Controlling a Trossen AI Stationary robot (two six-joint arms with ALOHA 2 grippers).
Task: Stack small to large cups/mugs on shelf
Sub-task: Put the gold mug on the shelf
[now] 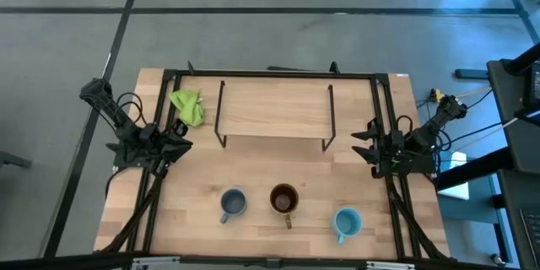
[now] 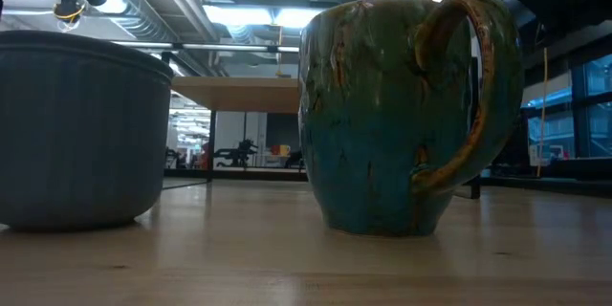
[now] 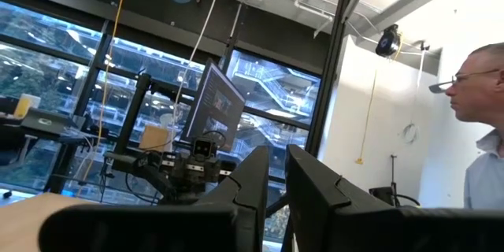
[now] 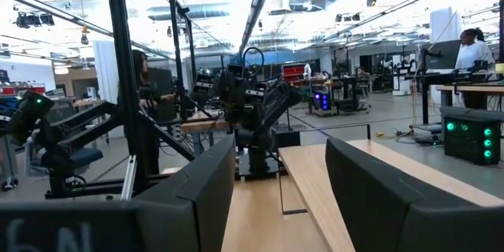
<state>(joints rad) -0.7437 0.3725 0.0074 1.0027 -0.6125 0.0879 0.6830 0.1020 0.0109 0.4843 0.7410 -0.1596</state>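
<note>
1. Looking down, high view: bench [image 1: 194,186] carries the shelf [image 1: 274,110] at its back, nothing on the board. Three mugs in a row along the front edge: grey-blue mug [image 1: 233,203] on the left, brown-olive mug [image 1: 284,199] in the middle, sky-blue mug [image 1: 347,222] on the right. Green cloth [image 1: 188,106] sits just beside the shelf's left end. Left pincer [image 1: 180,144] parked at the left edge, right pincer [image 1: 364,149] at the right edge, both well apart from the mugs.
2. Low view: grey-blue mug at left, brown-olive mug centre w/ handle to the right, shelf board behind them.
3. Left wrist view: fingers [image 3: 319,197] nearly together, narrow gap, grasping nothing. A person at the picture's edge.
4. Right wrist view: fingers [image 4: 378,185] spread wide, released, nothing between. Shelf beyond them.
</note>
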